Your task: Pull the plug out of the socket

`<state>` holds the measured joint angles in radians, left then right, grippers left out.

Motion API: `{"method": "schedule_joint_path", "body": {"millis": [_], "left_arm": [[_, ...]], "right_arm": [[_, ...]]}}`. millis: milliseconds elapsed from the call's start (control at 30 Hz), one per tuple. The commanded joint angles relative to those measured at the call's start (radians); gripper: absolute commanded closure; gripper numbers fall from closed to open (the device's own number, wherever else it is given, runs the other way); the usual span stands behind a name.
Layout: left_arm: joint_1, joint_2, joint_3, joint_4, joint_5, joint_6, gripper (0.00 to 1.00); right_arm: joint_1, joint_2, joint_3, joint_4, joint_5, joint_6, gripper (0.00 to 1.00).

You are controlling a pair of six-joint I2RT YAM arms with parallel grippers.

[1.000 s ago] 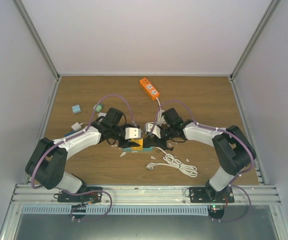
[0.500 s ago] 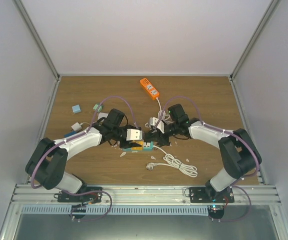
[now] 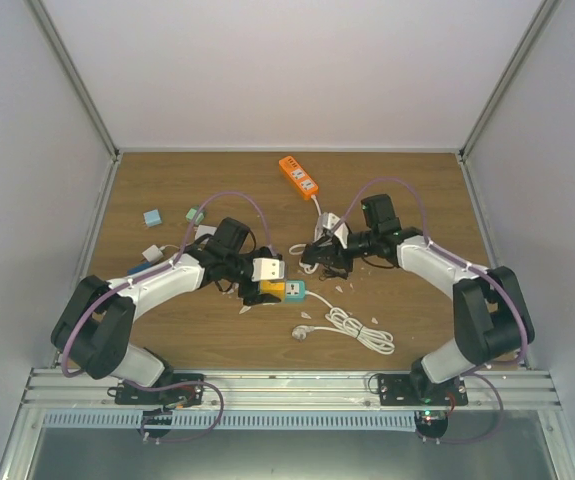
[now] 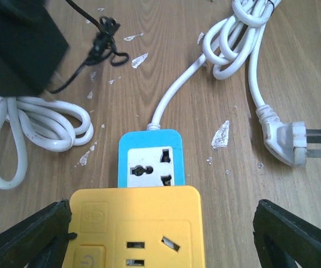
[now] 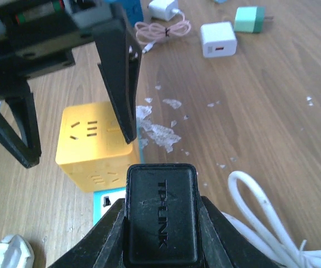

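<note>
**Right gripper** (image 5: 160,237): jaws closed on the black plug (image 5: 160,212), with one finger against each side of its body. The black plug is out of the socket. It is held apart from the yellow socket block (image 3: 270,291), to the right of it in the top view.

**Left gripper** (image 4: 163,220): jaws open, with one finger on each side of the yellow socket block. The finger (image 4: 297,234) at the right of the left wrist view stands apart from the block. Contact at the other finger cannot be determined.

The yellow socket block sits over the middle of the blue socket (image 4: 151,159), which lies flat on the table (image 3: 207,335). A white cord (image 4: 174,92) runs from the blue socket to a coil (image 4: 241,33) and ends in a white plug (image 4: 294,142) lying on the table. An orange power strip (image 3: 298,175) lies near the far edge of the table, well apart from the socket block.
</note>
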<state>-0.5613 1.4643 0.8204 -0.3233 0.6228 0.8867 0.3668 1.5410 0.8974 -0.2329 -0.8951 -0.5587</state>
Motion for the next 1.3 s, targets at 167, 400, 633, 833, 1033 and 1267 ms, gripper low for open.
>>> {"method": "schedule_joint_path", "body": {"millis": [167, 400, 633, 833, 1033, 1267], "left_arm": [[-0.003, -0.049, 0.108, -0.064, -0.046, -0.103, 0.09], [-0.003, -0.087, 0.209, 0.029, -0.172, -0.201, 0.10], [-0.003, -0.073, 0.287, 0.118, -0.300, -0.277, 0.11], [-0.006, -0.044, 0.342, 0.172, -0.395, -0.336, 0.18], [-0.029, -0.006, 0.385, 0.184, -0.427, -0.353, 0.23], [-0.042, 0.028, 0.410, 0.210, -0.470, -0.379, 0.29]], "right_arm": [[-0.049, -0.047, 0.114, 0.085, -0.101, 0.245, 0.95], [-0.058, -0.025, 0.188, 0.226, -0.104, 0.487, 0.95], [-0.058, 0.025, 0.173, 0.469, -0.114, 0.790, 0.94], [-0.044, 0.051, 0.153, 0.570, -0.103, 0.928, 0.94], [-0.027, 0.072, 0.143, 0.645, -0.093, 1.011, 0.92], [-0.002, 0.100, 0.143, 0.715, -0.090, 1.066, 0.92]]}}
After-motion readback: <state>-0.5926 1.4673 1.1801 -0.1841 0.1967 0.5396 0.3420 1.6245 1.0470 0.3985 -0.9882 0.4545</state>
